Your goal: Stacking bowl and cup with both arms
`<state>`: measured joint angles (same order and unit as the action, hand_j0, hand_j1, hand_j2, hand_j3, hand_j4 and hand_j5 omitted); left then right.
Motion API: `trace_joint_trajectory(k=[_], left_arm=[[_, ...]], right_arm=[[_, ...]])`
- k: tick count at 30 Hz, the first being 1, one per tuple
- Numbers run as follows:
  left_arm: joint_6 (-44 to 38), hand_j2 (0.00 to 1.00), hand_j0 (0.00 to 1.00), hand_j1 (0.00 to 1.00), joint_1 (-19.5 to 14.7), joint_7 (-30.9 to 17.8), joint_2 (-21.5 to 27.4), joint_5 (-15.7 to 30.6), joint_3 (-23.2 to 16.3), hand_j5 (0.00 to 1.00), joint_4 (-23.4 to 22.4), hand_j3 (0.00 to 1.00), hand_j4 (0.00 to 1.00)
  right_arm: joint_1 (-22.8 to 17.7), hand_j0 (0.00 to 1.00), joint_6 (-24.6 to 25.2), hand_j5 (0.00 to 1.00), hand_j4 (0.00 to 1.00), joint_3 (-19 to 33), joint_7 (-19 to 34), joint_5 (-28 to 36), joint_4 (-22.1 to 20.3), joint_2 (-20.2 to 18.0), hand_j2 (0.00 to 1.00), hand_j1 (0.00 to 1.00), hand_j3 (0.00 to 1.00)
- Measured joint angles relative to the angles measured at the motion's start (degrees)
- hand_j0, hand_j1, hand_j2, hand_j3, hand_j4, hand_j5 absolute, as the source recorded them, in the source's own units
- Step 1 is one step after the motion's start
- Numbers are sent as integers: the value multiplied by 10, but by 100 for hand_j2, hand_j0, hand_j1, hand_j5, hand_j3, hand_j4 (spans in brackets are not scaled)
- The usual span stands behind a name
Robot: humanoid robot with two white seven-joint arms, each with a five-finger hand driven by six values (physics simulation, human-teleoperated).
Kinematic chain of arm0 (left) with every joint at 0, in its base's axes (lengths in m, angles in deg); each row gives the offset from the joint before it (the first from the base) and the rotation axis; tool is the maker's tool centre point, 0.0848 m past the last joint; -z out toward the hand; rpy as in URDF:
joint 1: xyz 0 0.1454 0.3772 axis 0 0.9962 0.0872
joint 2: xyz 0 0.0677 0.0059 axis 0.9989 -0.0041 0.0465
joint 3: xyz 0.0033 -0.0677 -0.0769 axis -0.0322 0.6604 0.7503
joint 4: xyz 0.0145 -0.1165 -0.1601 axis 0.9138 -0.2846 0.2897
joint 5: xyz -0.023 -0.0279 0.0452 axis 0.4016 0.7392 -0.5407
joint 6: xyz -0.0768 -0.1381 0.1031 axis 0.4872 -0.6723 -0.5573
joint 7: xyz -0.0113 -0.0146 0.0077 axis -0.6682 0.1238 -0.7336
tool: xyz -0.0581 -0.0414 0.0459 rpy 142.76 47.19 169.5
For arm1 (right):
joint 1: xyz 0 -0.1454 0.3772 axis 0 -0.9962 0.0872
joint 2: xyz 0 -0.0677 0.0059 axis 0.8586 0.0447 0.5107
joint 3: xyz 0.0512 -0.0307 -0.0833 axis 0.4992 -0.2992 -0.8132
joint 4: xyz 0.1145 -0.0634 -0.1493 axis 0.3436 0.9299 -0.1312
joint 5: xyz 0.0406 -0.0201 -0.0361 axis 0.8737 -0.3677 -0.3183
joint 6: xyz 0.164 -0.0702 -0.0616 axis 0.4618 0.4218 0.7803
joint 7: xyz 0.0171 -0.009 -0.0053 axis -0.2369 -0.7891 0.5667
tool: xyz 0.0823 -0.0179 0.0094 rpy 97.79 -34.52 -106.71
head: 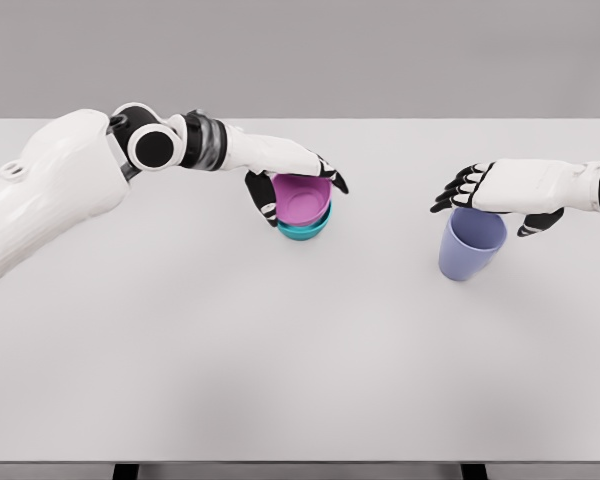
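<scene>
A pink bowl sits nested in a teal bowl just left of the table's middle. My left hand wraps the pink bowl: the thumb presses its left side and the fingers curl over the far rim. A lavender cup stands upright at the right. My right hand hovers at the cup's far rim, fingers spread and pointing left, thumb down beside the rim's right side. I see no closed grasp on the cup.
The white table runs across the whole view, with its front edge near the bottom. A grey wall stands behind it. Two dark table legs show below the front edge.
</scene>
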<state>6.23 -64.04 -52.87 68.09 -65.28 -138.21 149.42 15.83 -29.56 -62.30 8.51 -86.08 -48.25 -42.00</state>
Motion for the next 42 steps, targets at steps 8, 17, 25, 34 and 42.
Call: trace_joint_trajectory(k=[8, 17, 25, 34, 42], left_arm=[[1, 100, 100, 100, 0, 0, 0, 0, 0, 100, 0, 100, 100], [10, 100, 100, 100, -3, 0, 9, 10, 2, 100, 8, 100, 100], [117, 100, 100, 100, 0, 0, 117, 42, 40, 100, 102, 100, 100], [160, 100, 100, 100, 110, 0, 314, 225, 103, 100, 178, 100, 100], [163, 100, 100, 100, 365, 0, 353, 359, 215, 100, 153, 100, 100]], right_arm=[[0, 100, 0, 100, 100, 0, 0, 0, -1, 0, 100, 100, 100], [-1, 100, 0, 100, 100, -8, 0, 0, 2, 1, 100, 100, 100], [-1, 100, 0, 100, 100, -13, 0, 0, 4, 2, 100, 100, 100], [-1, 100, 0, 100, 100, -18, 0, 0, -4, 1, 100, 100, 100], [-2, 100, 0, 100, 100, -23, 0, 0, -13, -1, 100, 100, 100]])
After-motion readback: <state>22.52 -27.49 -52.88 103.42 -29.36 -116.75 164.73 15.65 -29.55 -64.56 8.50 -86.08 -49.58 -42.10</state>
